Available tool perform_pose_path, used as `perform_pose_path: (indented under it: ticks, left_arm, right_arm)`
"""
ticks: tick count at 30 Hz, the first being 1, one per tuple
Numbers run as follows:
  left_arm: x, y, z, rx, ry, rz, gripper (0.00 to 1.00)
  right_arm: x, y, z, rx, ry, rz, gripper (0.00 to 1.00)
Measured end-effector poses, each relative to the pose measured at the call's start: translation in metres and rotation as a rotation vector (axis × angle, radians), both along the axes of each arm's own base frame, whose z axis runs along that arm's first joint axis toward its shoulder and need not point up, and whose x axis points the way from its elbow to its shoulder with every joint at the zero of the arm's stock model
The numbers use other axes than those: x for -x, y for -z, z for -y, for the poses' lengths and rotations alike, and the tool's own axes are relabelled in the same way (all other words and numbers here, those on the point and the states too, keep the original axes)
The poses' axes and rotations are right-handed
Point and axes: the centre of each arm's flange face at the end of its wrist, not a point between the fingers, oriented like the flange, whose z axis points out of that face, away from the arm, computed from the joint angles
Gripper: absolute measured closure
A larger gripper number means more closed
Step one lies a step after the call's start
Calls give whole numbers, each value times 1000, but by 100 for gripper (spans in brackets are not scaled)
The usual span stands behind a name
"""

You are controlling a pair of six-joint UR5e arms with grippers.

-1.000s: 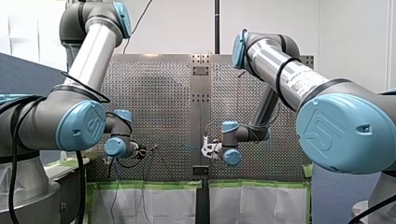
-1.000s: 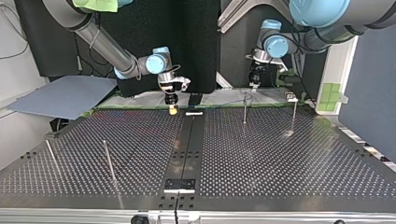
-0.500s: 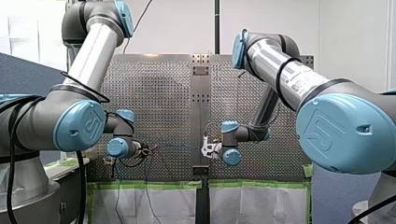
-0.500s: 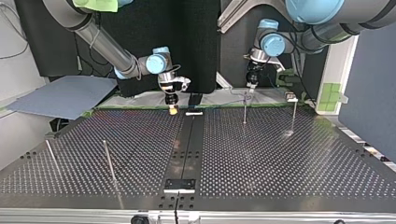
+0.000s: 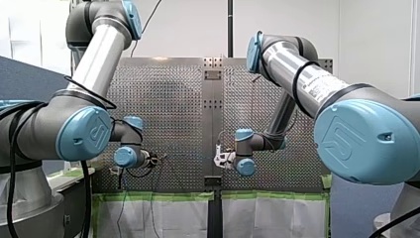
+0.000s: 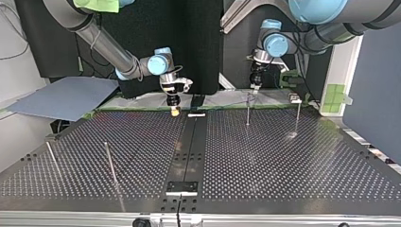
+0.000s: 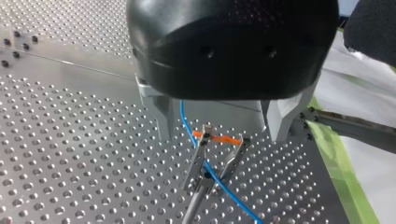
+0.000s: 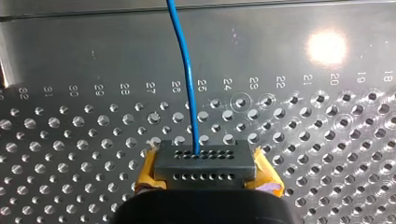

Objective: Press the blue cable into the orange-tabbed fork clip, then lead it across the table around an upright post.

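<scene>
In the left wrist view the blue cable (image 7: 225,190) runs down through the metal fork clip (image 7: 198,163), under its orange tab (image 7: 223,139). My left gripper (image 7: 219,136) hangs just above the clip, its metal fingers (image 7: 160,116) wide open on either side and touching nothing. In the right wrist view my right gripper (image 8: 205,168) has its yellow pads (image 8: 147,171) shut on a dark perforated block (image 8: 204,158), from which the blue cable (image 8: 184,56) leads away over the table. In the top view my left gripper (image 6: 255,88) is over the clip's post (image 6: 248,109) and my right gripper (image 6: 175,110) is near the middle seam.
An upright post (image 6: 297,117) stands beside the clip at the top view's right. Two more posts (image 6: 109,161) (image 6: 52,159) lean at its left. A grey sheet (image 6: 61,97) lies off the table's far left corner. Green tape edges the far side.
My left gripper has shifted a little towards the top view's left, over the fork clip, and stayed open. My right arm has held still.
</scene>
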Motion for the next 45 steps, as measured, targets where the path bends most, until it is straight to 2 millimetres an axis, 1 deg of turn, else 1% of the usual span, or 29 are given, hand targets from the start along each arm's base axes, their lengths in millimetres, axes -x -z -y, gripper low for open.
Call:
perform_pose_path:
  ticks: [12,19,27,33,39,40,43,45]
  left_arm:
    - [1,0,1,-25,7,4,0]
    - [5,0,13,-67,48,12,0]
    - [4,-3,26,-50,65,23,0]
    - [-5,-11,46,-1,68,48,0]
    - [-15,-21,72,44,60,53,0]
    - [-18,-24,79,56,58,54,0]
    - [-22,-30,93,75,54,60,0]
    - [-23,-32,98,79,49,64,0]
  right_arm:
    - [0,0,0,-2,0,-2,100]
    - [0,1,0,-1,0,-1,100]
    - [1,6,-1,-6,-1,-3,100]
    - [-1,9,-2,-7,-13,-1,100]
    - [0,9,-2,-8,-15,-1,100]
    - [0,9,-2,-8,-15,0,100]
    - [0,9,-1,-9,-16,0,100]
    - [0,9,-1,-8,-16,1,100]
